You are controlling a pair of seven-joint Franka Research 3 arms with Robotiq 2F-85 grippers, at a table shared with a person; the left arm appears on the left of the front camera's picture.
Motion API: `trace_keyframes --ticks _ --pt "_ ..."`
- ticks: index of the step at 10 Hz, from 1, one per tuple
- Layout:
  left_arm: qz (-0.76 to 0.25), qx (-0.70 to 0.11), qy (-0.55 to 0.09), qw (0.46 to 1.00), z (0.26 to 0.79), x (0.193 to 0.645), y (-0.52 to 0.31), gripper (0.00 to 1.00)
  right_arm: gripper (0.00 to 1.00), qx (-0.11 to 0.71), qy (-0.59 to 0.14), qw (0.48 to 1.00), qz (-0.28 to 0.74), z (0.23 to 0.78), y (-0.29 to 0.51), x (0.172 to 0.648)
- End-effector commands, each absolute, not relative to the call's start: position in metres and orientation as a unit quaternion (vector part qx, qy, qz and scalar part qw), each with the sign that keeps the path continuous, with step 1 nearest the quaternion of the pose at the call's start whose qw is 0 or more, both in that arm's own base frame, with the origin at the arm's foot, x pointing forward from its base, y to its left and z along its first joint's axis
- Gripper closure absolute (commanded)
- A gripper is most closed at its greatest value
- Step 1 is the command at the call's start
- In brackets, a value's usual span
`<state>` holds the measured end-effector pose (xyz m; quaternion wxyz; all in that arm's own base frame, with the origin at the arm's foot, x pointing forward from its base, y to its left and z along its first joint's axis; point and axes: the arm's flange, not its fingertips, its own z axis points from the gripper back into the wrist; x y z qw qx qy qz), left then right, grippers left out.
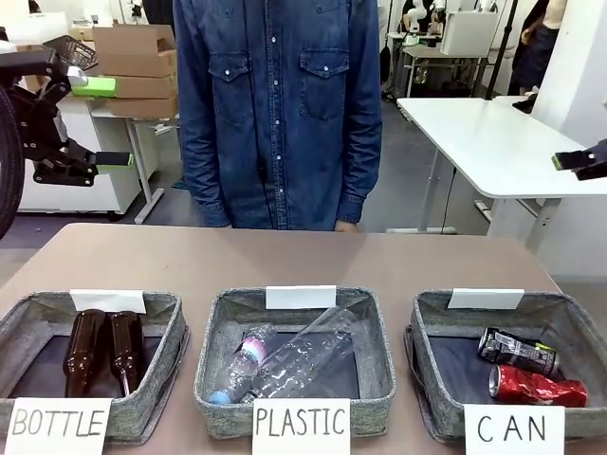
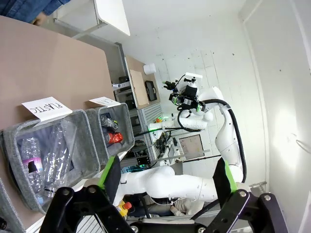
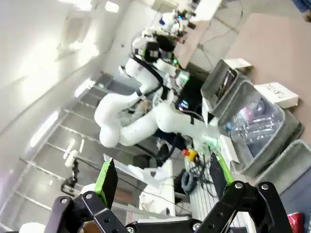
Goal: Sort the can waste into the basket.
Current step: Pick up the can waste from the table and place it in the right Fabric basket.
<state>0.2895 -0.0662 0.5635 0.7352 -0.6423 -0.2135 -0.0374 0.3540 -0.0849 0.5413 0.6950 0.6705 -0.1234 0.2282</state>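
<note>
Both cans lie in the grey basket [image 1: 425, 365] with the CAN sign at the front right. The black-and-silver can [image 1: 517, 351] is behind the red can [image 1: 539, 386]. The left wrist view shows the same basket [image 2: 125, 121] with the black can [image 2: 107, 121] and red can [image 2: 114, 138] inside. My left gripper [image 1: 102, 121] is raised high at the far left, open and empty, and its open fingers frame the left wrist view [image 2: 166, 177]. My right gripper [image 3: 163, 178] is open and empty too. One of its fingertips [image 1: 574, 161] shows high at the right edge.
The middle basket [image 1: 375, 355], signed PLASTIC, holds clear plastic bottles [image 1: 285, 365]. The left basket [image 1: 171, 336], signed BOTTLE, holds two brown glass bottles [image 1: 102, 351]. A person in a denim shirt [image 1: 280, 104] stands at the table's far side. The brown tabletop [image 1: 285, 261] stretches behind the baskets.
</note>
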Motion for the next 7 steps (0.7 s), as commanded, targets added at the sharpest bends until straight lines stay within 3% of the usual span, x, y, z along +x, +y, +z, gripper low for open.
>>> trace_keyframes --ticks 1,7 --pt "-0.038 -0.649 -0.211 0.730 0.5652 0.2889 -0.0668 0.00 0.00 0.637 -0.120 0.707 0.282 0.5444 -0.0828 0.3464" --pt "-0.038 -0.649 -0.211 0.730 0.5652 0.2889 -0.0668 0.00 0.00 0.637 -0.120 0.707 0.282 0.5444 -0.0828 0.3464"
